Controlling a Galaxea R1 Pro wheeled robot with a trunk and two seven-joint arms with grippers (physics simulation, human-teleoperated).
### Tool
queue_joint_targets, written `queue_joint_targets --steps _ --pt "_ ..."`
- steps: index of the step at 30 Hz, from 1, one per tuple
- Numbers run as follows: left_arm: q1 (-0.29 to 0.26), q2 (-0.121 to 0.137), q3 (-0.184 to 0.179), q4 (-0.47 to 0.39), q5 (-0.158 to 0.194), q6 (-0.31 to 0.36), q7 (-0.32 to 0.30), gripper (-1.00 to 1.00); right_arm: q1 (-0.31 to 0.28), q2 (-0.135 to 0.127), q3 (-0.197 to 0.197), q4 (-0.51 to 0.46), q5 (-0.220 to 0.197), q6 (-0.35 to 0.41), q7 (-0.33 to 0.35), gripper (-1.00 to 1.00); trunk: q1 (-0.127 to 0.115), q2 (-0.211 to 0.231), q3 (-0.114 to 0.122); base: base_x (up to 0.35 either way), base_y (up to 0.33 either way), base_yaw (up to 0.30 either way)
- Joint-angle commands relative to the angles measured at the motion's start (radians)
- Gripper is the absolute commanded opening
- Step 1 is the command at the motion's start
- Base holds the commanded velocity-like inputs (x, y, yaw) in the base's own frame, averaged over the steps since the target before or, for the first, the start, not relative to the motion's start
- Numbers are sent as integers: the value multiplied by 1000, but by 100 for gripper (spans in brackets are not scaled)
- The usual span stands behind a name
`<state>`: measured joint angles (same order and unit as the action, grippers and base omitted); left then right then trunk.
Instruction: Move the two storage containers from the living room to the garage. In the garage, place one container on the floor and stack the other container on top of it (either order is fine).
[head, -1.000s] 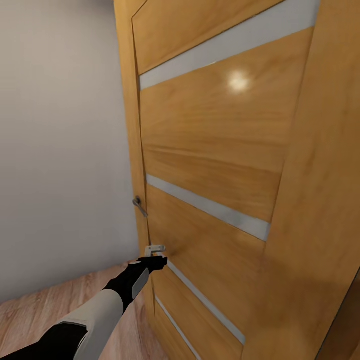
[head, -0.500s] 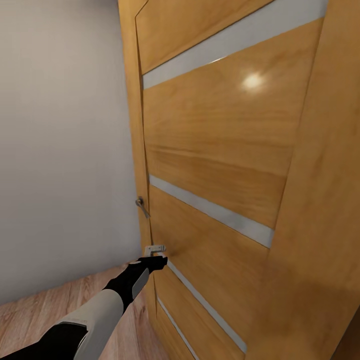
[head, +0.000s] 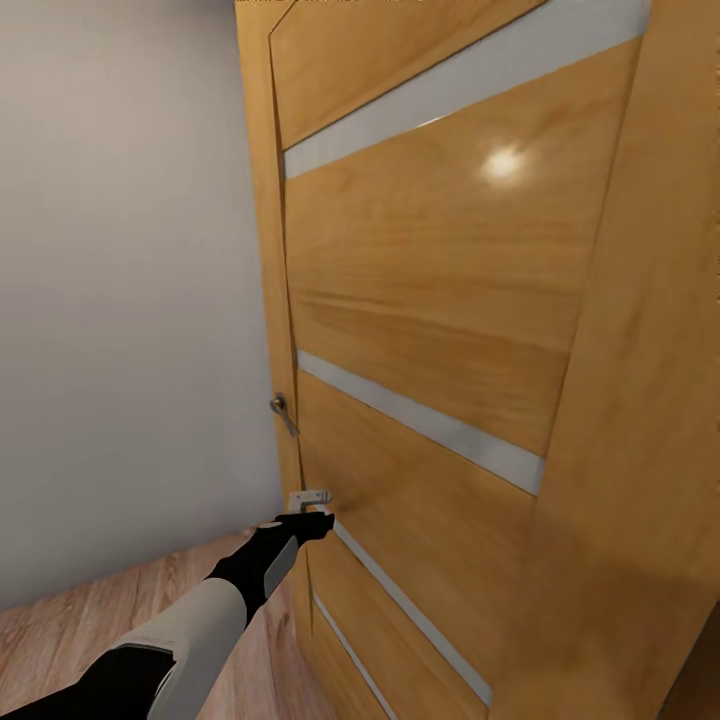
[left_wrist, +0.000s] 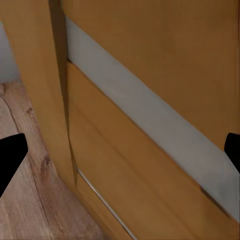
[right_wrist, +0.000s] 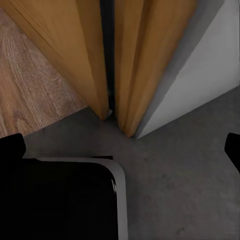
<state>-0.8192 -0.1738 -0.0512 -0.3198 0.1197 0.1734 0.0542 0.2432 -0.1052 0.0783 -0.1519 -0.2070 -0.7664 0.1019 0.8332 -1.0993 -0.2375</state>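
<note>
Barely shifting since a moment ago | left gripper (head: 312, 505) spread open, empty, nosing at door (head: 440, 330) | right gripper's opening: cannot tell | containers pending

Head view: looking forward and slightly down, sitting very close to a wooden door (head: 430, 330) with pale horizontal strips; a grey wall (head: 120, 300) is standing at the left, wood-plank flooring (head: 60, 620) lying below.
Left wrist view: facing the lower part of the door (left_wrist: 150, 125) from close up, taking in two pale strips (left_wrist: 145, 120) and a patch of plank floor (left_wrist: 25, 200).
Right wrist view: pointing down at the foot of a door edge and frame (right_wrist: 110, 60), where plank floor (right_wrist: 30, 85) is meeting grey concrete (right_wrist: 190, 170).
Shared: head and left wrist views are both showing the same door and plank flooring.
</note>
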Motion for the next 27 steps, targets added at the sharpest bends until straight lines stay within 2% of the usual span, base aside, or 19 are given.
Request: queue_joint_targets --steps 1,13,27 --pt "0 -1 -10 -2 26 5 0 100 0 -1 8 -2 -11 -1 4 100 0 -1 -1 0 0 -169" --pt "0 -1 -10 -2 26 5 0 100 1 -1 8 -2 -12 -1 4 100 0 -1 6 0 0 -212" --pt "0 -1 -10 -2 26 6 0 100 1 -1 8 -2 -12 -1 4 100 0 -1 7 0 0 -18"
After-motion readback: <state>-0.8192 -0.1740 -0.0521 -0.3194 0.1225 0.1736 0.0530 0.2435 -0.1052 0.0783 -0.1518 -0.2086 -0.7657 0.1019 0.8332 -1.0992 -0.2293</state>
